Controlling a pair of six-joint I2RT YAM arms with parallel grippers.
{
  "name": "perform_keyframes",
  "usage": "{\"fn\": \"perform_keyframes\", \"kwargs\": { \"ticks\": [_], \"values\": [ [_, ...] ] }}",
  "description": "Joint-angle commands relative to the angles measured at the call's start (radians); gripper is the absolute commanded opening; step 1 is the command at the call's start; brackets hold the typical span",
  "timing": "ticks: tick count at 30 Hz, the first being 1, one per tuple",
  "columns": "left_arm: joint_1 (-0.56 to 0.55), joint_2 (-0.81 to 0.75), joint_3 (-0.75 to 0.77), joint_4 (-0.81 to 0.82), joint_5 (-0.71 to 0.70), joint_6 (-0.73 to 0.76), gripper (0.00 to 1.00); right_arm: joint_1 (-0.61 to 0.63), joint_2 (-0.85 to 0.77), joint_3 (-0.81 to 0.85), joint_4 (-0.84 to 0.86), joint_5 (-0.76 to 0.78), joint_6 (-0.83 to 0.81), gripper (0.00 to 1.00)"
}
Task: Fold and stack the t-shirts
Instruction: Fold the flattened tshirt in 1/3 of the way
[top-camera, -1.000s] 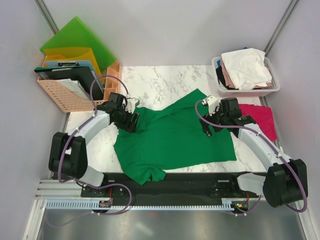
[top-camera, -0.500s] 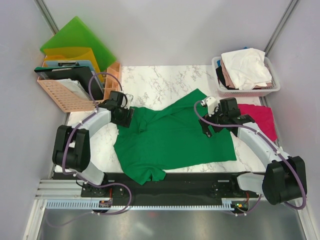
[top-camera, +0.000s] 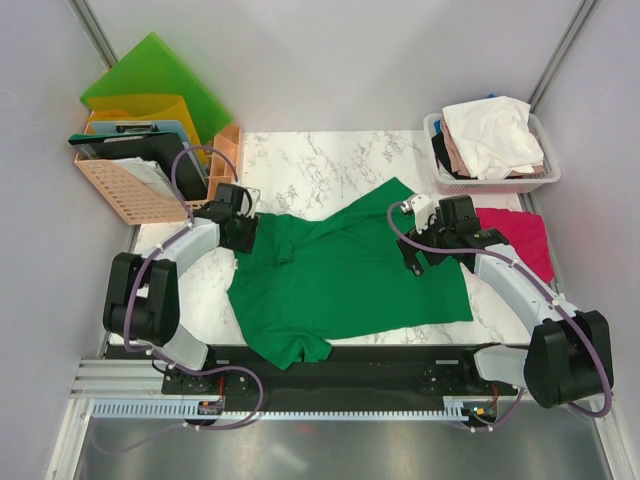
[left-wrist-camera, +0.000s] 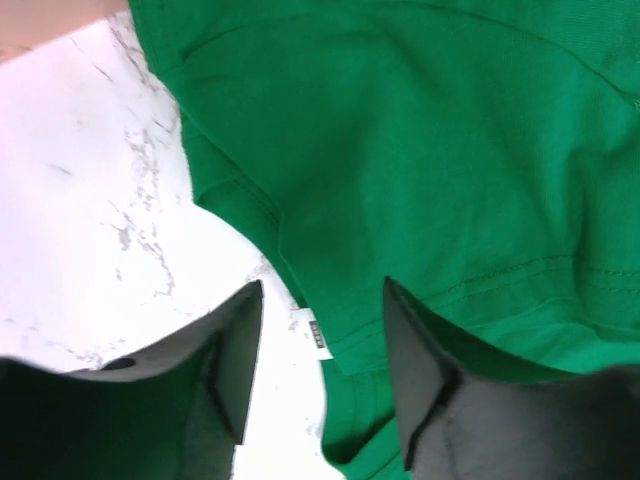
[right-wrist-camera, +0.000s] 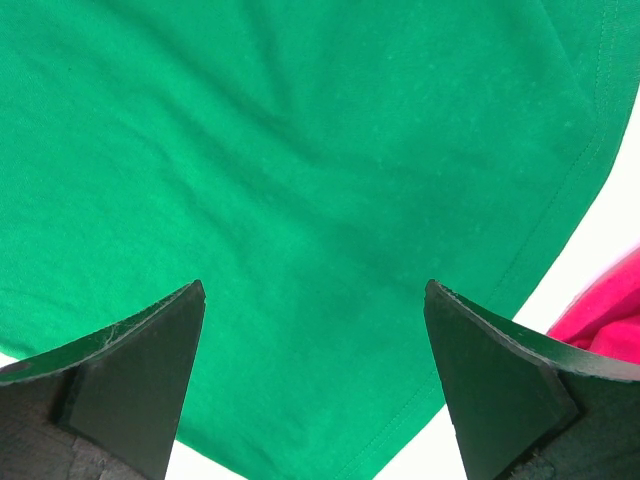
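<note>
A deep green t-shirt (top-camera: 345, 275) lies spread and rumpled across the marble table. My left gripper (top-camera: 243, 232) is at its left edge. In the left wrist view this left gripper (left-wrist-camera: 320, 300) is open, with the shirt's hem (left-wrist-camera: 420, 200) and a small white label (left-wrist-camera: 315, 335) between the fingers. My right gripper (top-camera: 420, 258) hovers over the shirt's right part. Its jaws (right-wrist-camera: 315, 290) stand wide open over green cloth (right-wrist-camera: 300, 150), holding nothing. A magenta-red t-shirt (top-camera: 520, 235) lies flat at the right, its edge (right-wrist-camera: 610, 310) showing past the green hem.
A white basket (top-camera: 500, 186) at the back right holds a heap of clothes with a white tee (top-camera: 492, 135) on top. A peach crate (top-camera: 130, 185) with folders and a clipboard stands at the back left. Bare marble (left-wrist-camera: 80, 180) shows left of the shirt.
My left gripper has moved back and left along the green shirt's edge, and its jaws have narrowed a little. The right arm has hardly moved.
</note>
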Motion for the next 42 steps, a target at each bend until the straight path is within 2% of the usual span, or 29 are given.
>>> {"fn": "perform_keyframes", "kwargs": {
  "ticks": [1,3,9,18,21,23,26,30,33,37,42],
  "values": [
    [0.004,0.023,0.016,-0.001,0.038,-0.048,0.54,0.0,-0.007,0.008,0.0,-0.018,-0.012,0.98],
    [0.004,0.026,0.015,-0.004,0.053,-0.051,0.42,0.0,-0.007,0.008,0.0,-0.02,-0.012,0.98],
    [0.004,0.069,0.015,-0.014,0.067,-0.055,0.41,-0.002,-0.009,0.008,-0.002,-0.02,-0.012,0.98],
    [0.005,0.036,0.001,0.009,0.055,-0.013,0.4,-0.002,-0.01,0.008,-0.002,-0.018,-0.014,0.98],
    [0.005,-0.041,-0.026,0.077,0.058,0.02,0.44,-0.002,-0.015,0.008,-0.002,-0.02,-0.012,0.98],
    [0.005,-0.082,-0.034,0.099,0.071,0.037,0.54,-0.002,-0.02,0.006,-0.002,-0.021,-0.014,0.98],
    [0.005,-0.134,-0.031,0.095,0.072,0.06,0.61,-0.002,-0.017,0.006,-0.005,-0.023,-0.014,0.98],
    [0.005,-0.148,-0.007,0.096,0.071,0.082,0.63,-0.003,-0.004,0.011,-0.003,-0.029,-0.012,0.98],
    [0.002,-0.106,0.033,0.098,0.155,0.065,0.63,-0.002,0.002,0.014,-0.003,-0.029,-0.012,0.98],
    [-0.004,0.019,0.087,0.091,0.187,0.051,0.64,-0.003,-0.003,0.011,-0.005,-0.021,-0.009,0.98],
    [-0.005,0.15,0.133,0.091,0.219,0.045,0.72,-0.002,-0.007,0.006,-0.005,-0.023,-0.011,0.98]
  ]
}}
